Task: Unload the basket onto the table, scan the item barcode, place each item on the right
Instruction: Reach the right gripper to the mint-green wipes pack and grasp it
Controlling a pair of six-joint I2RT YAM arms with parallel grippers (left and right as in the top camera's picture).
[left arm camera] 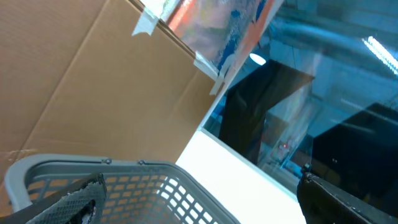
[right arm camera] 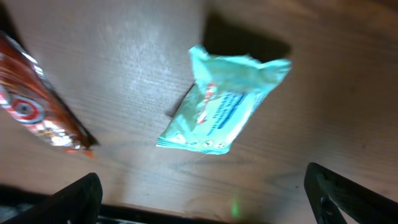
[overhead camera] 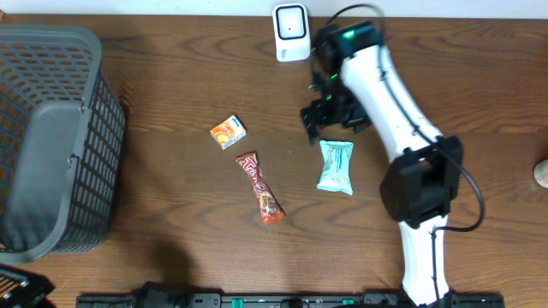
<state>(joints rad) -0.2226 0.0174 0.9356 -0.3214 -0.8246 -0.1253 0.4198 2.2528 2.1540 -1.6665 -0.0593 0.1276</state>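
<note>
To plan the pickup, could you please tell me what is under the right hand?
The teal packet lies on the table below the open right hand; its underside is hidden against the wood.

Overhead sharp, even light, soft shadows on tabletop (overhead camera: 171, 85). Left wrist view soft, blown-out white band, bluish right side. Right wrist view blurred; teal packet (right arm camera: 221, 109) smeared, dark shadow behind, glare on wood.
</note>
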